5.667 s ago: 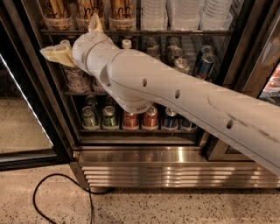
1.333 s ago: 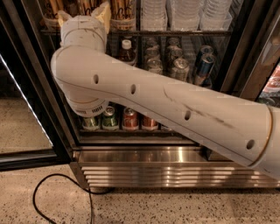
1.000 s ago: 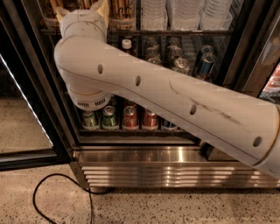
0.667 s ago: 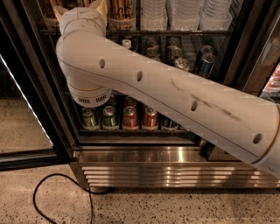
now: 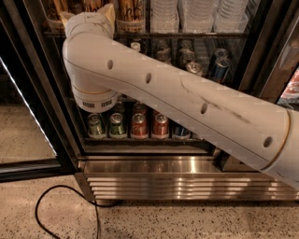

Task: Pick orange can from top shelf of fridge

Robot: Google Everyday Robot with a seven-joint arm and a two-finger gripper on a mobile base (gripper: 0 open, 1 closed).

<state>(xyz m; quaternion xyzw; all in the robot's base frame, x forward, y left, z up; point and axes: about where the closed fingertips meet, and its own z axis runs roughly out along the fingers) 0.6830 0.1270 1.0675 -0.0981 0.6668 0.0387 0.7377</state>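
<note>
The fridge (image 5: 187, 179) stands in front of me with its door open. Its top shelf (image 5: 196, 35) is a thin dark wire rack. Orange-tan cans with dark markings stand on its left part: one orange can (image 5: 131, 13) is just right of my gripper, another (image 5: 55, 10) just left of it. My gripper (image 5: 88, 16) is at the top left, raised to the top shelf and pointing into the fridge among these cans. The thick white arm (image 5: 187, 102) runs from the right edge across the fridge and hides much of the middle rack.
Clear plastic cups (image 5: 201, 14) fill the right of the top shelf. Blue cans (image 5: 218, 65) and bottles stand on the middle rack. Silver-green cans (image 5: 96, 126) and red cans (image 5: 139, 126) stand on the lowest rack. The glass door (image 5: 23, 93) is open at left. A black cable (image 5: 56, 200) lies on the floor.
The gripper has risen from the middle rack to the top shelf, and the arm elbow swung up and left. Over the last second it barely moved.
</note>
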